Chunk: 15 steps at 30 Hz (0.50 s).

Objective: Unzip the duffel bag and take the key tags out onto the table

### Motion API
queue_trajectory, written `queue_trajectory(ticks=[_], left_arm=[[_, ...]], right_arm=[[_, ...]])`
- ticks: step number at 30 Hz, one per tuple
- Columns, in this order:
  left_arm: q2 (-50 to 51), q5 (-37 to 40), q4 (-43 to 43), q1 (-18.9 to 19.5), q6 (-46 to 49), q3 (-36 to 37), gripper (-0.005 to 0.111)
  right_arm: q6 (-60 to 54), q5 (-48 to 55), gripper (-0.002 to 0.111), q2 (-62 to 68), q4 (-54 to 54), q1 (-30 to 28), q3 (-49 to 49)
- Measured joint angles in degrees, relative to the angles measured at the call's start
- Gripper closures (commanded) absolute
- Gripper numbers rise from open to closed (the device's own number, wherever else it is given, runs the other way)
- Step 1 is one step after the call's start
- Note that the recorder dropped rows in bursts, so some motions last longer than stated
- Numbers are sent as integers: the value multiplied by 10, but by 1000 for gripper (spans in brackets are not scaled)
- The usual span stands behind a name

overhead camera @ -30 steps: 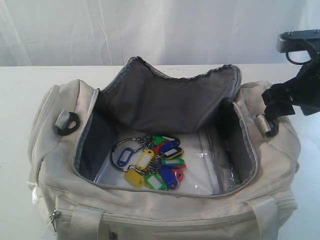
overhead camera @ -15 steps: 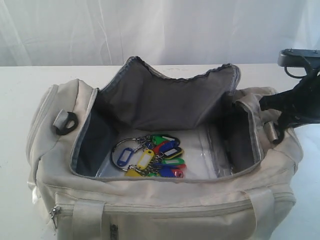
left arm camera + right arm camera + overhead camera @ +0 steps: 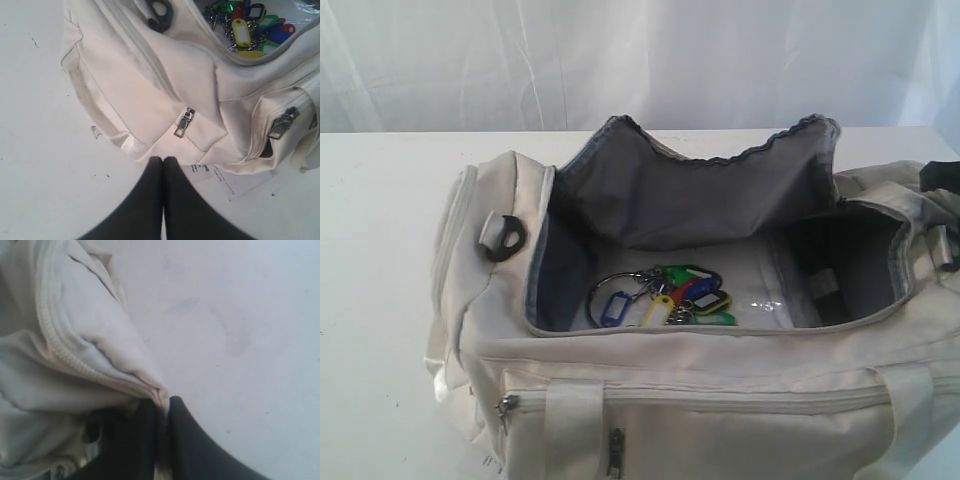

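Item: one cream-white duffel bag (image 3: 720, 400), lying on a white table (image 3: 380, 300), main opening unzipped and gaping, grey lining (image 3: 700, 200) showing. Contents: one bunch of key tags (image 3: 680, 298) on the bag's floor, near the front wall, with one large metal ring (image 3: 610, 285) at its left. Colours seen are blue, yellow, green, red and one black-framed tag. The front wall hides the lower part of the bunch, so the tags cannot be counted. Fittings: one black D-ring (image 3: 506, 238) on the left end panel. The left wrist view shows two metal zipper pulls (image 3: 183, 122), one on the end panel and one on a side pocket. Surroundings: a white curtain (image 3: 620, 60) behind the table. One paper slip (image 3: 235, 181) sticks out from under the bag's corner, with printed lines too small to read. No brand mark is readable on the bag. Left gripper (image 3: 163, 161): fingers pressed together, holding nothing, over bare table just beside the bag's left end and apart from it. Right gripper (image 3: 162, 407): fingers closed, pinching a folded seam of the bag's fabric at its right end, beside a zipper track. Nothing covers the opening above the tags.
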Motion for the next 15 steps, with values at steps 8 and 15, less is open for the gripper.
queue_trajectory(ticks=[8,15], left_arm=[[0,0,0,0,0,0,107],[0,0,0,0,0,0,107]], right_arm=[[7,-6,106,-2,-16,-10,0],[13,-6,50,-10,-13,-13,0]])
